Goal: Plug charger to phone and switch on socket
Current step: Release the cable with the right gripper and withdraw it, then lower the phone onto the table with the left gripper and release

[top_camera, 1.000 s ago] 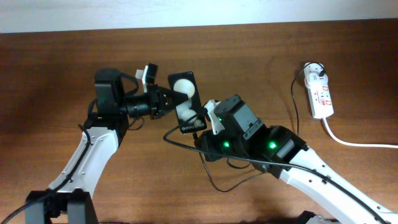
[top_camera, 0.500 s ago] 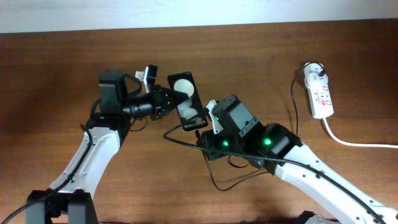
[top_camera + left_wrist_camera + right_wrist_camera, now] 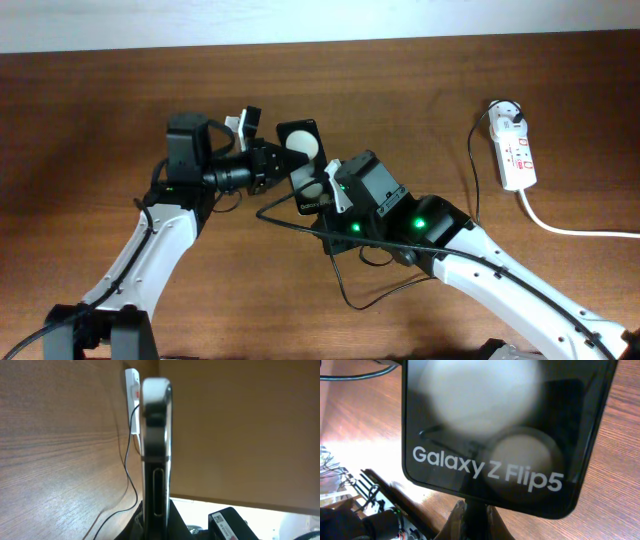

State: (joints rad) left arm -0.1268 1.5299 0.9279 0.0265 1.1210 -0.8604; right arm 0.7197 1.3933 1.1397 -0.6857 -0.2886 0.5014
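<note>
My left gripper (image 3: pixel 272 163) is shut on the black phone (image 3: pixel 300 150) and holds it above the table. In the left wrist view the phone (image 3: pixel 156 435) shows edge-on between the fingers (image 3: pixel 156 517). My right gripper (image 3: pixel 322 196) is shut on the charger's black connector (image 3: pixel 475 512), which touches the phone's bottom edge. In the right wrist view the phone (image 3: pixel 505 425) shows two white circles and white lettering. The thin black cable (image 3: pixel 345 290) loops under the right arm. The white socket (image 3: pixel 517 150) lies at the far right with the charger's white plug head (image 3: pixel 510 116) in it.
The socket's thick white cord (image 3: pixel 570 228) runs off to the right edge. The black cable (image 3: pixel 471 150) also rises along the table towards the socket. The socket shows far off in the left wrist view (image 3: pixel 132 382).
The left gripper has shifted the phone slightly right and down. The right gripper has barely moved, staying at the phone's bottom edge with the connector.
</note>
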